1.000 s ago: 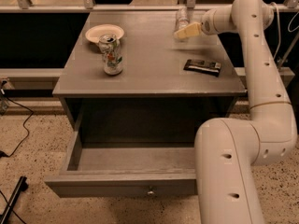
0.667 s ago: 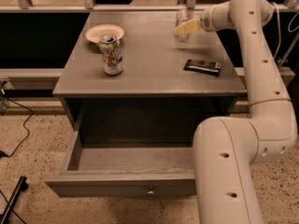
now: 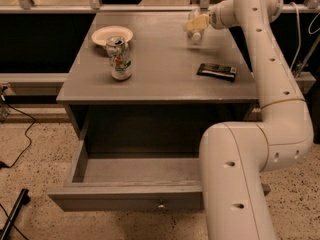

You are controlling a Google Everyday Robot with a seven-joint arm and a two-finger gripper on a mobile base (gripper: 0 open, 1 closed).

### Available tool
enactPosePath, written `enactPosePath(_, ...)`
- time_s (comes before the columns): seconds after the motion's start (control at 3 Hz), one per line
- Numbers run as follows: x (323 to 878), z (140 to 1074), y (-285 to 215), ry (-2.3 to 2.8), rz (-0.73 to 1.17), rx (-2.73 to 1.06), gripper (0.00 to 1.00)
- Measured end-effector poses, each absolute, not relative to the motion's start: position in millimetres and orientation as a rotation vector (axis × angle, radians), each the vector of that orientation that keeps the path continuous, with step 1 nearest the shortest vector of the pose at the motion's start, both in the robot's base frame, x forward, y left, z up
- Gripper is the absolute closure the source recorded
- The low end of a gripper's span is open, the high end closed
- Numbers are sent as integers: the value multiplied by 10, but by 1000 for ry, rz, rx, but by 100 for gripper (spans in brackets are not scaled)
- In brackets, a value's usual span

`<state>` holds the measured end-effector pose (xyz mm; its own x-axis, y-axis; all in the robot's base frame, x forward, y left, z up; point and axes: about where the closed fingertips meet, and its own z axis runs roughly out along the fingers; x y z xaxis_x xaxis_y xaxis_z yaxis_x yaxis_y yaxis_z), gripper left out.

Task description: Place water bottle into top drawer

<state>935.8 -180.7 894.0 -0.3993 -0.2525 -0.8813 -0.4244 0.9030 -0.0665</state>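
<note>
The water bottle (image 3: 193, 31) is clear and lies on its side at the back right of the grey table top (image 3: 160, 59). My gripper (image 3: 196, 22) reaches in from the right and is open at the water bottle, its cream fingers (image 3: 200, 21) across the bottle. The bottle's side is on the table. The top drawer (image 3: 125, 198) is pulled wide open below the table's front edge. Its round metal knob (image 3: 161, 204) faces me and its inside holds nothing. My arm's lower link hides the drawer's right end.
A white printed drink can (image 3: 120, 58) stands at the table's front left, with a white paper plate (image 3: 112, 34) behind it. A black snack bar (image 3: 216, 71) lies at the front right. A cable (image 3: 20, 134) runs over the floor at the left. A rail lines the table's back.
My gripper has moved a little up and to the left with nothing in it. Nothing else has moved.
</note>
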Motion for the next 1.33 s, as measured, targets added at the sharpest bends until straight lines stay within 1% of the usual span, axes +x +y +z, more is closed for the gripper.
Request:
enactPosePath(0.67,9449,8901,-1783,2103,136,-322,0)
enactPosePath(1.33,9407,8757,-1682,2167,132,-325,0)
